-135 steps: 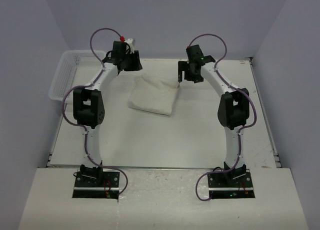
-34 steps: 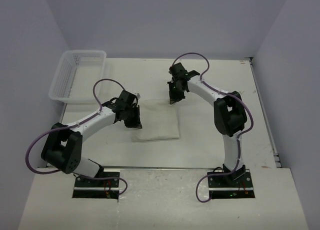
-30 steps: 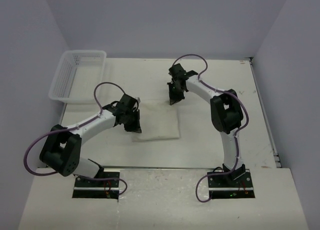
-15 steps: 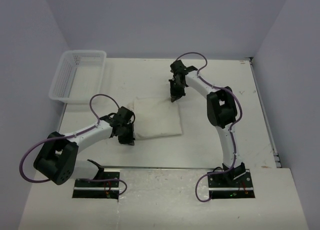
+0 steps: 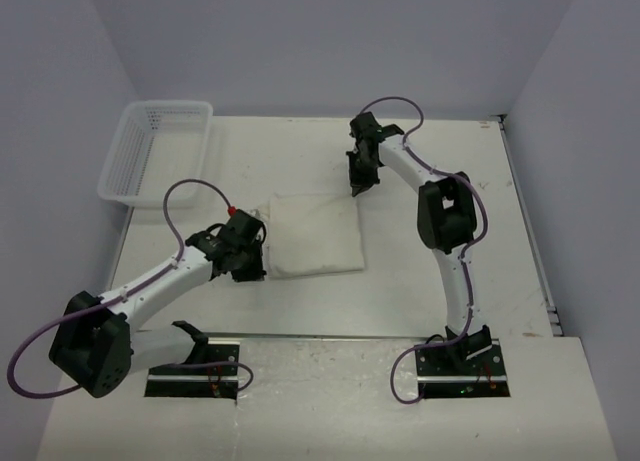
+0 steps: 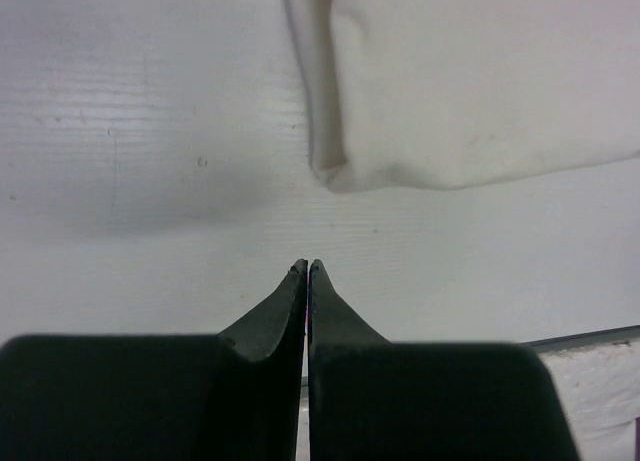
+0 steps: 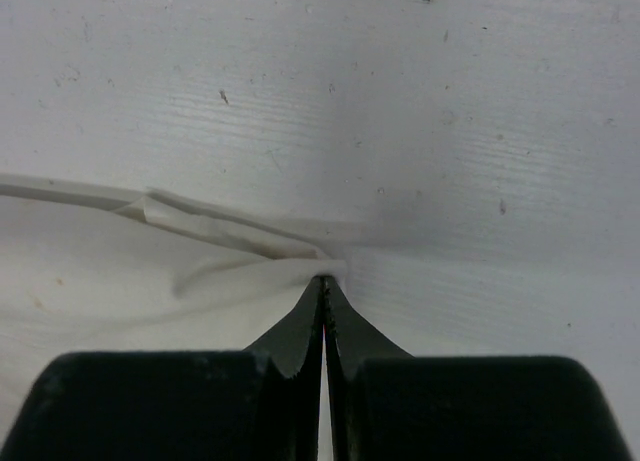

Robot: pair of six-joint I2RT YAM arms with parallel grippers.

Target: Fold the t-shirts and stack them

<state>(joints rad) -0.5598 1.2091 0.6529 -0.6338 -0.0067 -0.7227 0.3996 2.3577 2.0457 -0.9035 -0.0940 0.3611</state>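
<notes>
On my overhead feed the white table (image 5: pixel 430 251) fills the middle of the view. A white mesh basket (image 5: pixel 168 105) sits at its 10 o'clock corner. One cream t-shirt (image 5: pixel 315 233), folded into a pale rectangle, lies flat near the table's middle, well apart from the basket. The left gripper (image 6: pixel 307 269) is down at the shirt's 8 o'clock corner. Its jaws are pressed together on nothing, with a strip of bare table between the tips and the cloth. The right gripper (image 7: pixel 323 281) is at the shirt's 1 o'clock corner, jaws also pressed together, tips right at the cloth's edge. I cannot tell if any fabric is caught.
</notes>
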